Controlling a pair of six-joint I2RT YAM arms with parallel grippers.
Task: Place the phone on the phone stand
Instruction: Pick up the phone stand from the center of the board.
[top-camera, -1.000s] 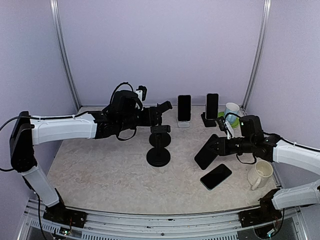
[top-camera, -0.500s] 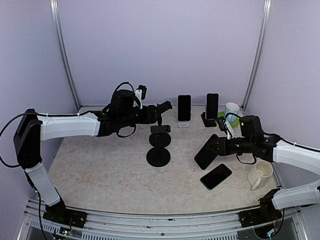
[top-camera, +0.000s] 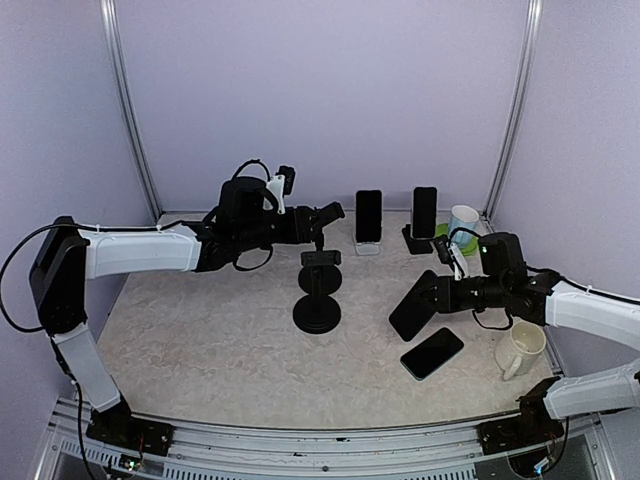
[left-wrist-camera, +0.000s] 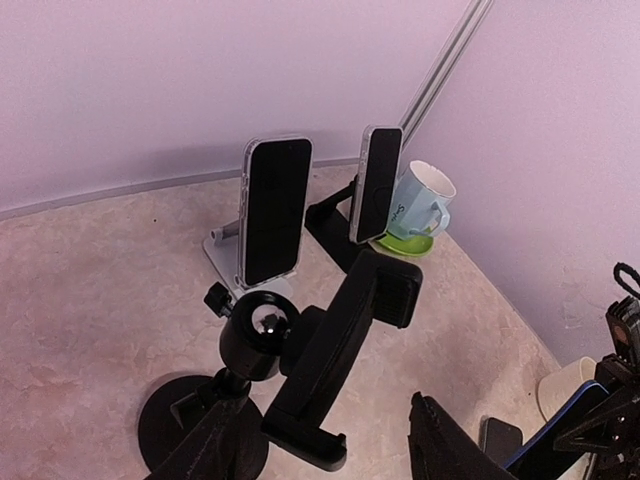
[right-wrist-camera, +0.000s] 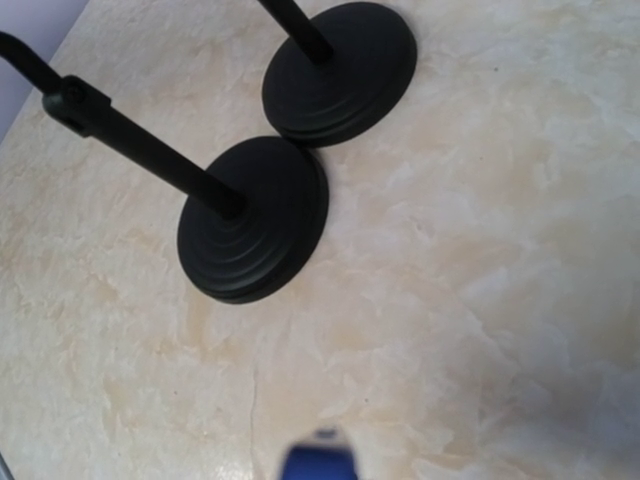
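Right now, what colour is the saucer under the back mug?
Green; the saucer shows best in the left wrist view.

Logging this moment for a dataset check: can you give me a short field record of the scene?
clamp stand: upright, empty
left gripper: open, at the clamp stand's head
right gripper: shut on phone
phone: tilted
spare phone: lying flat
back phones: two, upright on stands
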